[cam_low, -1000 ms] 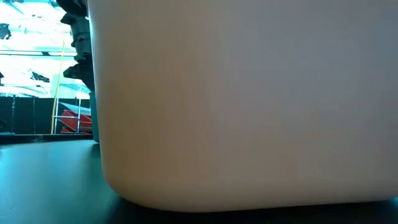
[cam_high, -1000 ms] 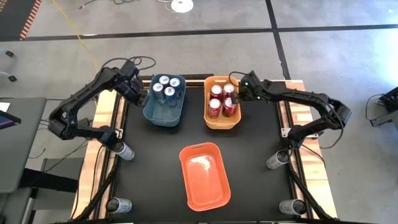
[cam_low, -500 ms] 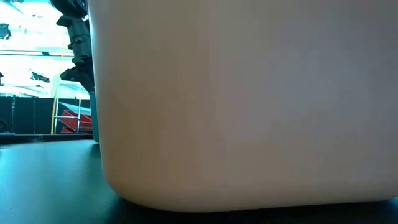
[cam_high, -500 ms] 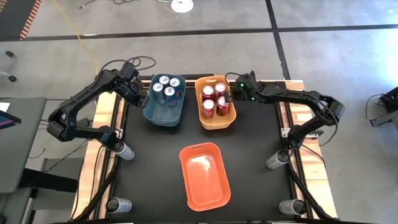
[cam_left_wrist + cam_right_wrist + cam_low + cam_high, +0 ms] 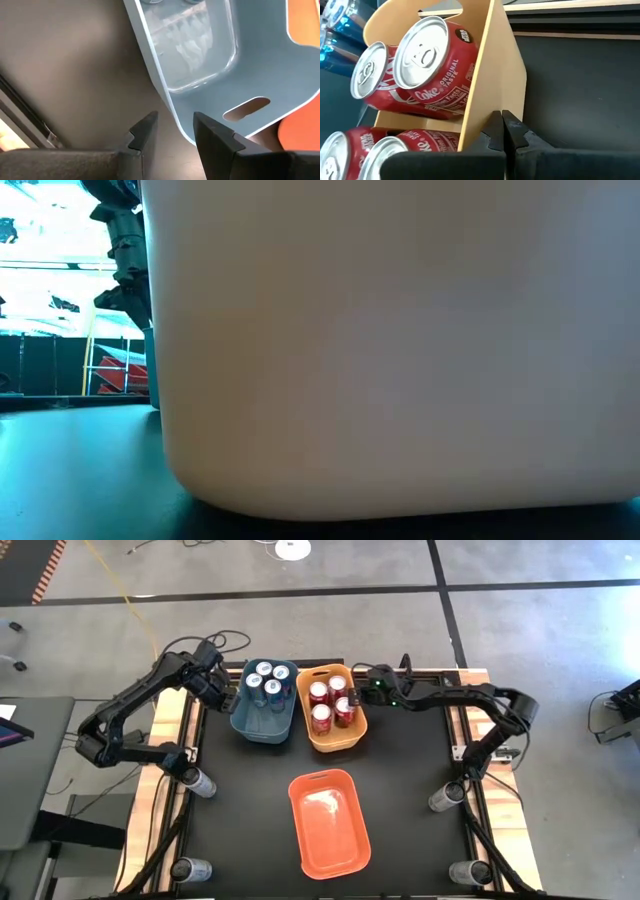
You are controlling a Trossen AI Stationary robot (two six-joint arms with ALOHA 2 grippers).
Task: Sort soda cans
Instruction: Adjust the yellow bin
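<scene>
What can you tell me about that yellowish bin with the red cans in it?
The yellow bin is a smooth, plastic-looking rectangular tub with rounded corners, standing upright on the black table close beside the blue bin. Four red cans stand inside, silver tops up. The right gripper has its jaws shut and pressed against the outside of the bin's thin side wall.

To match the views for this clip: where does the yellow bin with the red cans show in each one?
High view: yellow bin, top centre, beside the blue bin.
Low view: not seen.
Left wrist view: part of it, at the top right edge.
Right wrist view: its wall, right claw against it.
Shared landmark: the red cans.
</scene>
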